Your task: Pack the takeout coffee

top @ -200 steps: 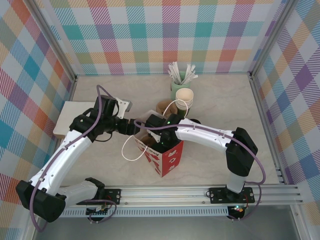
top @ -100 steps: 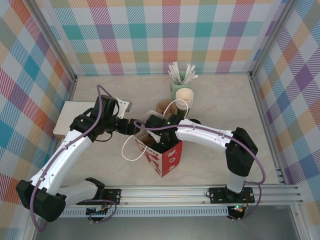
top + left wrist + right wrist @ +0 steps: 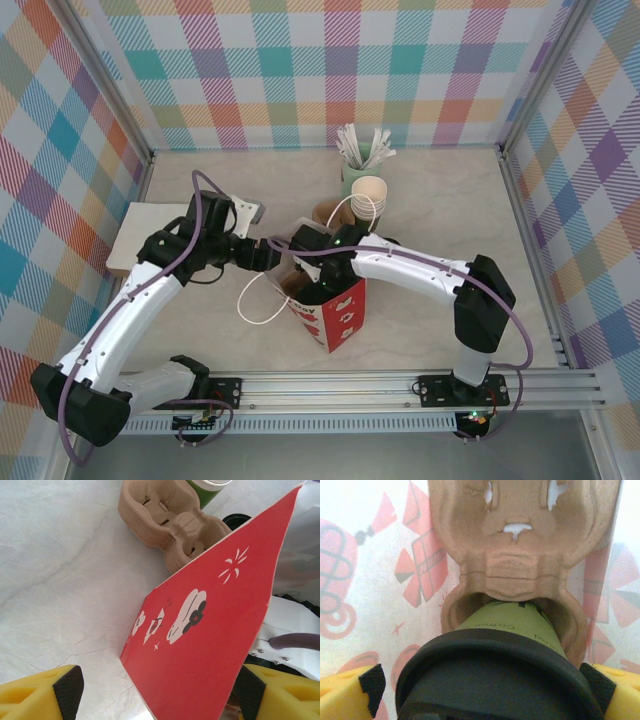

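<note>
Nearest the arm bases, a red paper bag (image 3: 340, 318) is standing open on the table (image 3: 450, 200), with a white cord loop (image 3: 250, 300) trailing off its left side. The left gripper (image 3: 157, 691) is reaching in at the bag's left rim. Its jaws are standing wide apart, with the red printed wall running between them unpinched. The right gripper (image 3: 485, 690) is dipping into the bag's mouth from above. Its jaws are spread, one on each side of the black lid (image 3: 495, 680), and a sliver of gap is showing beside one pad. The coffee cup (image 3: 515, 622) is sitting upright inside the bag, its green base seated in one pocket of a brown pulp carrier (image 3: 520, 535). Just beyond the bag, a second carrier (image 3: 328, 213) is resting on the table, just beside a stack of lidless green cups (image 3: 368, 192). Farther back, a pale green pot (image 3: 355, 175) is holding white stirrers (image 3: 362, 143).
</note>
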### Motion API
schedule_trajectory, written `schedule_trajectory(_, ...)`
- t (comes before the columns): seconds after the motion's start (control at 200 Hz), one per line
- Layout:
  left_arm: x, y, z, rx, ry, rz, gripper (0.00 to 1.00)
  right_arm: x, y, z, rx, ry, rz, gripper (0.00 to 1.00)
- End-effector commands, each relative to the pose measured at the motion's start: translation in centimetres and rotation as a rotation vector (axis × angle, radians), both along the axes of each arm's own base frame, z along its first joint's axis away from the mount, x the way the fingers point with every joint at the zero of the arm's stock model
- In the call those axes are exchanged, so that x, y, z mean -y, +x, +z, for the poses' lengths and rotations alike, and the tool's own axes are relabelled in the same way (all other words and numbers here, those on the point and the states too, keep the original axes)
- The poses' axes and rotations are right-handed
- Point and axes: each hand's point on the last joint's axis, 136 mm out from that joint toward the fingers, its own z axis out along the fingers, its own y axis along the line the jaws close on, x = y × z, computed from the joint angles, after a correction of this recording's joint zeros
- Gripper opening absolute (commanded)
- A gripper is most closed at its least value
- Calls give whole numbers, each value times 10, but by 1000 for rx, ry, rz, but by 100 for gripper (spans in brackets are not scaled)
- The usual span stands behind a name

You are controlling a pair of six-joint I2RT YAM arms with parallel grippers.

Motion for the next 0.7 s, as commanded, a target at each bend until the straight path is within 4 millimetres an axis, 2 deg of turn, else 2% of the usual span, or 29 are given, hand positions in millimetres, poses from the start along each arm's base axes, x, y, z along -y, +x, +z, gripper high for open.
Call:
schedule_trajectory(0.0, -3, -3, 4, 25, -10, -15, 81, -3, -1, 33, 22, 57, -18, 100)
schedule_trajectory(0.285, -5, -2, 3, 25, -3, -5, 81, -2, 5, 52, 53, 58, -45, 100)
schedule_trajectory(0.695, -6, 1, 6, 15, -7, 23, 83, 4, 6, 107, 123, 129, -57, 100)
